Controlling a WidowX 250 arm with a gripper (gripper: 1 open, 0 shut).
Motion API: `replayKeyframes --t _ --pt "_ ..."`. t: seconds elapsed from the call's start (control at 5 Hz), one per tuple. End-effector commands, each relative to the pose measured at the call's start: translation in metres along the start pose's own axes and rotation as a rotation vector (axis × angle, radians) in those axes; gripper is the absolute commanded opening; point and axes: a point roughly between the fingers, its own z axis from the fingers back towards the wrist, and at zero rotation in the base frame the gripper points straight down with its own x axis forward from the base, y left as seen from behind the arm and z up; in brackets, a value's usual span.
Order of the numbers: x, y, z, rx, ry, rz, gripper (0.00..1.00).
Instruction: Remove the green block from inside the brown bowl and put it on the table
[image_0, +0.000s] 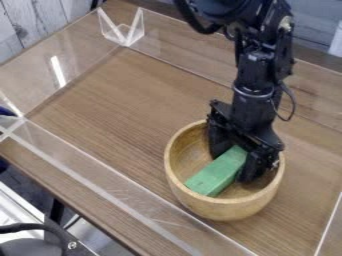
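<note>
End effector (242, 152) spread wide, lowered inside brown bowl (187, 195), straddling upper end of green block (218, 173); block tilted against bowl floor, extending down-left from between the jaws. Risks if closed off-centre: slipping of tilted block, fingertip catching thick rim, bowl sliding on counter (120, 100). Arm near vertical above, wrist pointing straight down

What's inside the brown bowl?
A green block lies inside the brown bowl, leaning against its inner wall. The black tool reaches into the bowl with its jaws open around the block's upper end, hiding that end and the bowl's far side.
</note>
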Motion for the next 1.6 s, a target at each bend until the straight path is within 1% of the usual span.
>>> replayKeyframes --t 0.0,0.4,0.8,1.2,1.4 --pt "0.003 -0.002 0.004 -0.022 -0.01 -0.018 1.0" --pt "0.002 0.005 0.0 -0.036 -0.009 0.014 1.0" --pt "0.007 -0.003 -0.008 -0.006 0.016 0.001 1.0" --pt "0.005 0.004 -0.009 -0.059 0.046 -0.002 1.0" --pt "0.011 0.005 -0.014 -0.07 0.042 -0.012 1.0"
